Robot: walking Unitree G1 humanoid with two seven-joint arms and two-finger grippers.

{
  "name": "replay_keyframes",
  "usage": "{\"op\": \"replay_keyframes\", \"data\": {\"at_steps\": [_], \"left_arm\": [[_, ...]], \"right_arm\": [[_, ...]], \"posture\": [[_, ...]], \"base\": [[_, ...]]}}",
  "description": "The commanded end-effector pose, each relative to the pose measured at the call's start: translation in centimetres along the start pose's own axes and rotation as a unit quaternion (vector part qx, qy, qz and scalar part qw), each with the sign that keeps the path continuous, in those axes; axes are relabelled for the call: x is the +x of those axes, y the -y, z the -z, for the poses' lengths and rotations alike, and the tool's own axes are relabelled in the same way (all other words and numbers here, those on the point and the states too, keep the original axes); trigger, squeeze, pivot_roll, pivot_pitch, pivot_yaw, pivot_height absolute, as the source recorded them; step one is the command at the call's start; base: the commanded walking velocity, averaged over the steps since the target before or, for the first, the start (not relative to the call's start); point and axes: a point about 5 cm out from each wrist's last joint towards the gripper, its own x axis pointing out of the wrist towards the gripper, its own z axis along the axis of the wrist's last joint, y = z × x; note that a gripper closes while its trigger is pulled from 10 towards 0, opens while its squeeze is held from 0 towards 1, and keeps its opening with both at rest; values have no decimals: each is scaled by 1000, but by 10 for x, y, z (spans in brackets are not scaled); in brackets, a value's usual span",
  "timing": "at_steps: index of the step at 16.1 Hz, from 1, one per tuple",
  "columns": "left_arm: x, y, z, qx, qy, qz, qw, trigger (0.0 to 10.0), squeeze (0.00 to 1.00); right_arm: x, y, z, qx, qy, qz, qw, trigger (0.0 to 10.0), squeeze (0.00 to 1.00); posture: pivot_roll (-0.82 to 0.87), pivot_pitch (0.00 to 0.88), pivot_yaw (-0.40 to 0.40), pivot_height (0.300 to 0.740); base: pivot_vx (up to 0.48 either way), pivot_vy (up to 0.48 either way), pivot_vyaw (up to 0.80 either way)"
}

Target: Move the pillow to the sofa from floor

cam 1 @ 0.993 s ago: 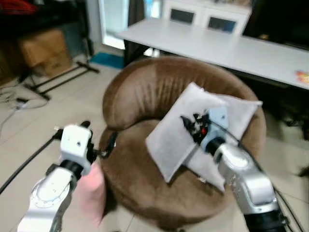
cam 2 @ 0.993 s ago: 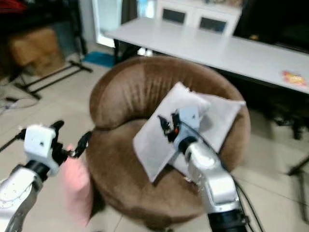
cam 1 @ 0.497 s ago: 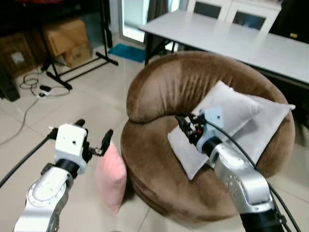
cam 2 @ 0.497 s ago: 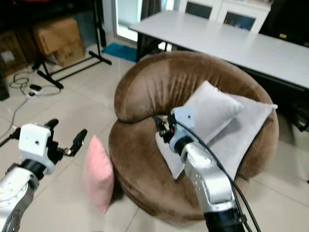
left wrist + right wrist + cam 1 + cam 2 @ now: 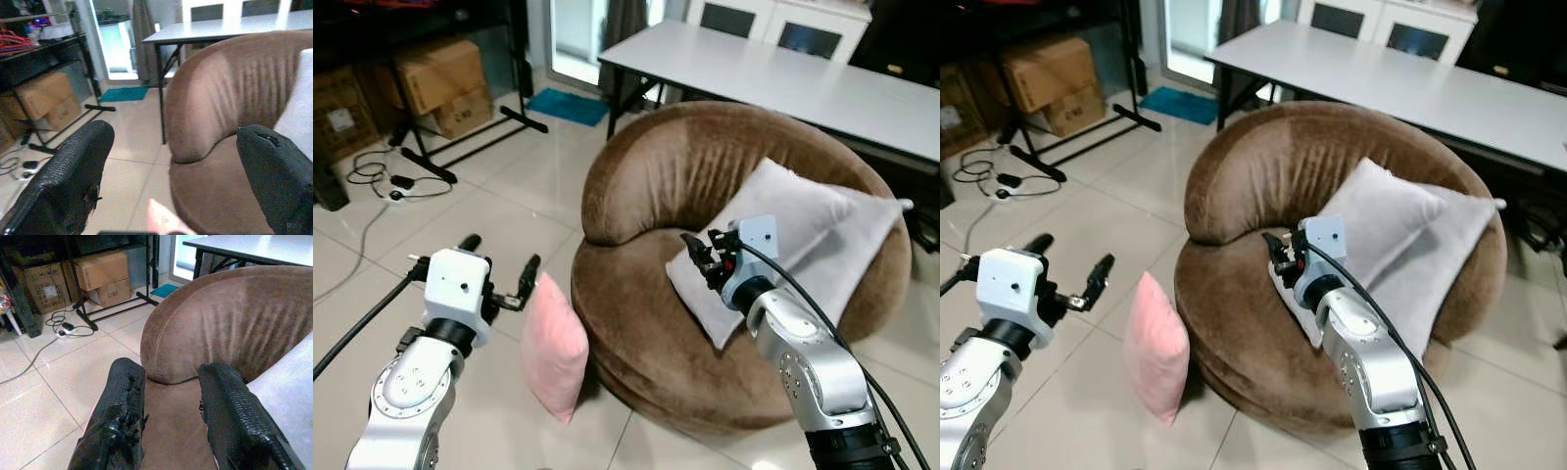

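A pink pillow [image 5: 553, 348] stands on edge on the tiled floor, leaning against the front left of a round brown sofa [image 5: 646, 176]. My left gripper [image 5: 499, 257] is open just left of the pillow's top, with nothing between its fingers. In the left wrist view the pillow's tip [image 5: 164, 223] pokes up between the wide-spread fingers [image 5: 73, 166]. My right gripper [image 5: 700, 250] hovers over the sofa seat at the edge of two grey pillows [image 5: 803, 225]. Its fingers [image 5: 122, 401] stand slightly apart and hold nothing.
A long white table [image 5: 783, 73] stands behind the sofa. Cardboard boxes [image 5: 435, 83] and a black stand's legs [image 5: 460, 147] are at the back left. Cables [image 5: 382, 181] lie on the floor there. Open tiled floor [image 5: 460, 215] lies left of the pillow.
The whole picture has shifted, so the camera has moved. The pink pillow now shows in full beside the sofa. Both grippers keep much the same pose.
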Motion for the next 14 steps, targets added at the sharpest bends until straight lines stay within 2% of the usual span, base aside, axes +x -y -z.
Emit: {"op": "replay_keyframes", "data": {"at_steps": [1, 4, 6, 10, 14], "left_arm": [[2, 0, 1, 6, -2, -7, 1000, 10000, 0], [2, 0, -2, 0, 6, -10, 1000, 10000, 0], [1, 0, -2, -1, 7, -9, 1000, 10000, 0], [1, 1, -3, -1, 8, -8, 1000, 10000, 0], [1, 2, -4, -1, 9, -6, 1000, 10000, 0]], "right_arm": [[0, 3, -2, -4, 3, 4, 1000, 10000, 0], [0, 0, -1, -3, 1, -2, 1000, 10000, 0], [0, -1, 0, -3, 0, -4, 1000, 10000, 0], [0, -2, 1, -12, -1, -14, 1000, 10000, 0], [1, -7, 0, -25, 0, -30, 999, 10000, 0]], "posture": [[9, 0, -71, 740], [12, 0, -68, 740], [11, 0, -68, 740], [11, 0, -67, 740], [17, 0, -70, 740]], "base": [[0, 0, 800], [0, 0, 800], [257, 0, 800], [262, 0, 0], [267, 0, 800]]}}
